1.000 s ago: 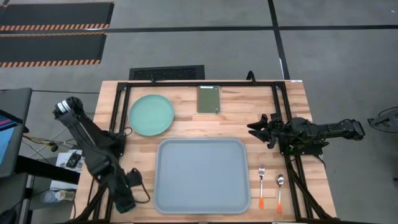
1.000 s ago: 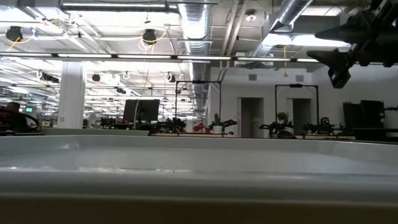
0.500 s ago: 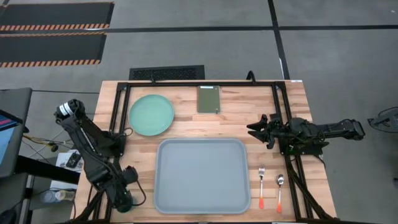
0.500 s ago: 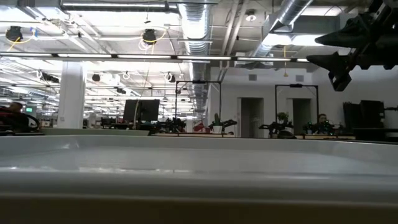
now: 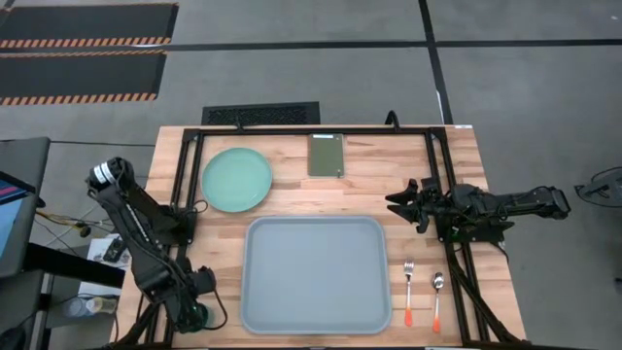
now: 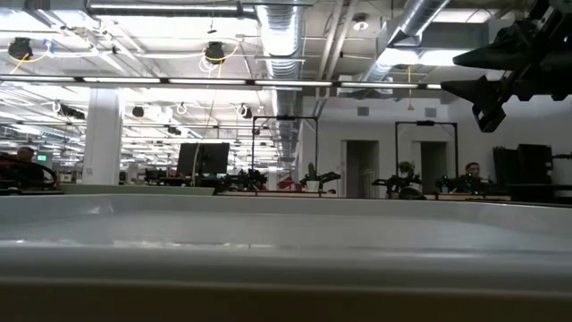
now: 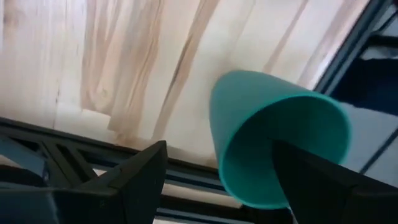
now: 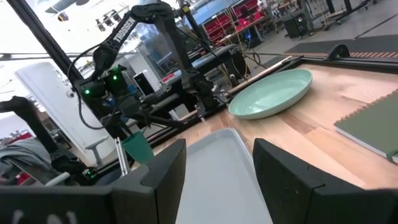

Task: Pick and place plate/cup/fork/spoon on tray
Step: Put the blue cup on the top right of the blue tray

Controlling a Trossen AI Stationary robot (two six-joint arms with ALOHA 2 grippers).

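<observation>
Tray (image 5: pixel 313 272) front-centre; plate (image 5: pixel 236 179) behind-left; fork (image 5: pixel 409 290), spoon (image 5: pixel 437 297) side by side right of tray.

Tray (image 5: pixel 313 274) interior bare, open from above. Plate (image 5: pixel 236 179) and olive slab (image 5: pixel 326 155) lie behind it. Fork (image 5: pixel 409 291) and spoon (image 5: pixel 437 297) lie side by side right of it. Black frame rails (image 5: pixel 321 128) border the table (image 5: pixel 389 175).

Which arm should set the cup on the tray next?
Left. Its end effector is already open over the cup beside the tray; the right end effector hovers open and empty by the fork.
</observation>
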